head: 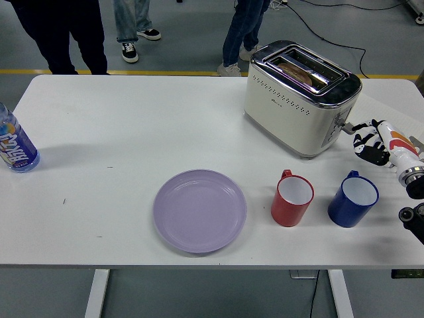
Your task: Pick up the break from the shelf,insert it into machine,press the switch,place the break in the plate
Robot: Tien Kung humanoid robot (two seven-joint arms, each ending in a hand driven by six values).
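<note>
One view only, from the head camera, so everything rests on it. A slice of bread (296,71) sits low in the near slot of the cream and chrome toaster (299,99), which stands at the far right of the white worktop (119,139). The right hand (368,140) hangs just beside the toaster's end face, where the lever and knobs (339,126) are; its dark fingers (361,126) are curled loosely and clasp nothing, with the upper ones reaching toward the controls. Whether a fingertip touches the lever I cannot tell. The left hand is out of sight.

Judging from this, the bread is in and the step in hand is pressing the switch. To do it well, one fingertip should land squarely on top of the lever and push straight down along its slot, not inward, since a sideways shove would likely slide the toaster across the worktop. The other fingers are best kept tucked clear of the knobs.

Nearer the front edge stand a red mug (292,197) and a blue mug (353,198), the blue one below the wrist, so the forearm should stay raised. The lilac plate (200,210) lies empty at centre front, well apart from the toaster, ready for the bread. A soft drink bottle (14,144) lies at the far left edge.
</note>
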